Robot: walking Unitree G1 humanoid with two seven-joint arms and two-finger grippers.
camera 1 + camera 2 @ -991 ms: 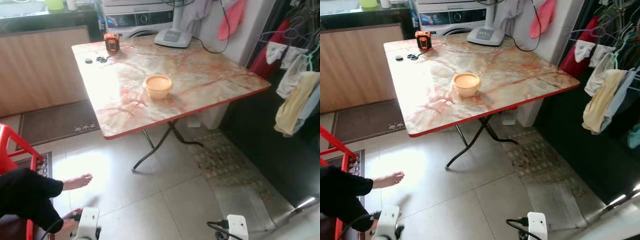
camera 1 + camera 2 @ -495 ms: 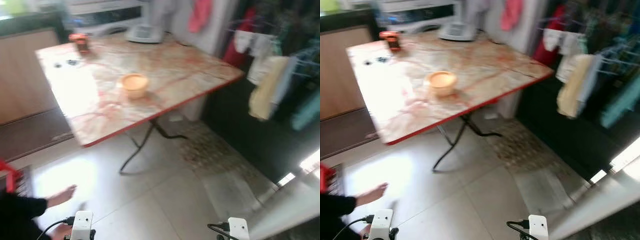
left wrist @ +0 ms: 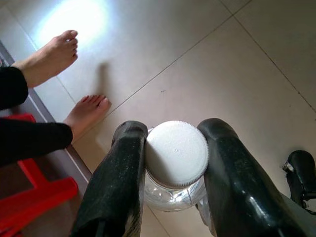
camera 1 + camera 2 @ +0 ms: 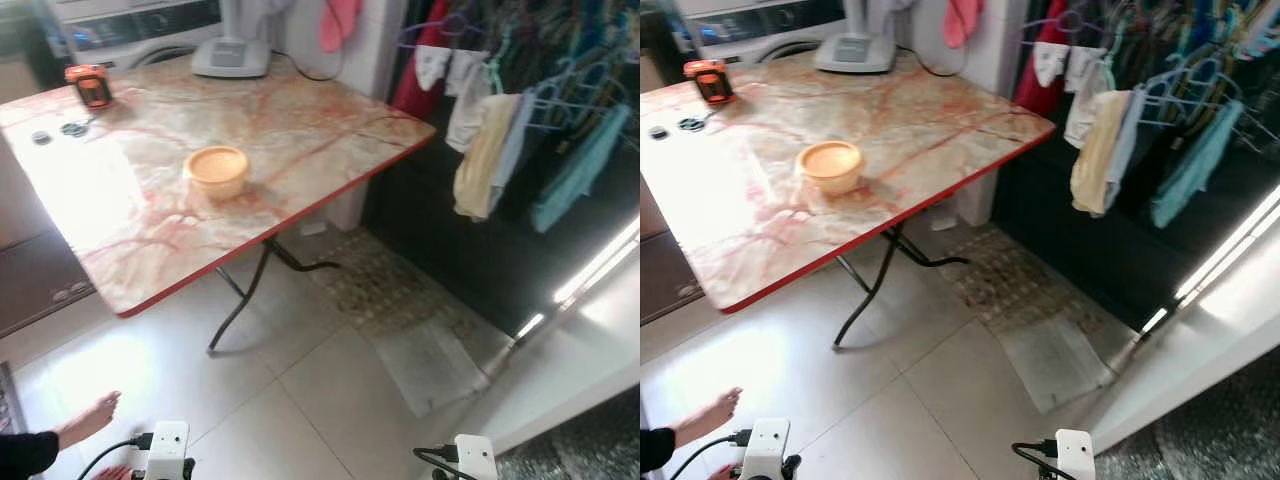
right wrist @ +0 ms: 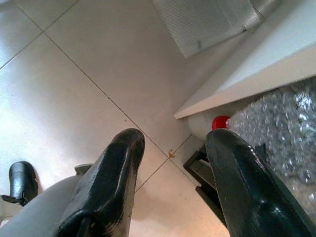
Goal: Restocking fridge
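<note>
Our left hand [image 3: 170, 148] is clamped on a white-capped clear jar [image 3: 176, 154], low over the floor tiles [image 3: 237, 74] nr a person's feet [image 3: 49, 57]. Right hand [image 5: 173, 148] hangs unclenched, holding nothing; orange bowl [image 4: 217, 168] on the marble tabletop [image 4: 300, 130]

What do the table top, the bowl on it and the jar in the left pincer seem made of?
Table top: glossy marble-patterned laminate, probably, given its thin red edge. Bowl: matte orange plastic, likely. Jar: clear glass or plastic with a ribbed white plastic lid, clamped in the left pincer.

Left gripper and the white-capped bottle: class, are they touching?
Touching. The left wrist view shows the left gripper with both jaws pressed against the white cap of the clear bottle.
</note>
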